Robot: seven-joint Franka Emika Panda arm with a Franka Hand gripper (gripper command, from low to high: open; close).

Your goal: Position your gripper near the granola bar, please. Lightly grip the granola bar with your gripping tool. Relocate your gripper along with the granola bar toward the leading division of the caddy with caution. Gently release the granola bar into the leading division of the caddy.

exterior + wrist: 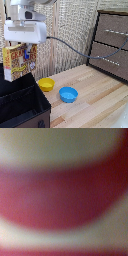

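We see the granola bar (18, 61) hanging upright in the air at the exterior view's left, a yellow-orange packet with red and brown print and a white patch near its lower edge. Its top edge sits between the fingers (34, 50) of the gripper (27, 50), which are closed on the packet and carry it clear of every surface. The gripper's white boxy body sits directly above, on the bulky white arm (25, 7), and a black cable (75, 50) runs from it across to the exterior view's right.

Just below the packet lies the caddy (22, 107), a black fabric box with an inner divider; the packet's lower edge hangs near the caddy's far rim, and we cannot tell which compartment it is over. A small mark shows on the caddy's near outer wall.

On the wooden table (95, 95), a yellow bowl (46, 84) sits just beside the caddy, with a blue bowl (68, 94) near it. A brown drawer cabinet (111, 42) stands at the exterior view's right.

The wrist view shows us only a blurred red and pale surface, too close to make out.
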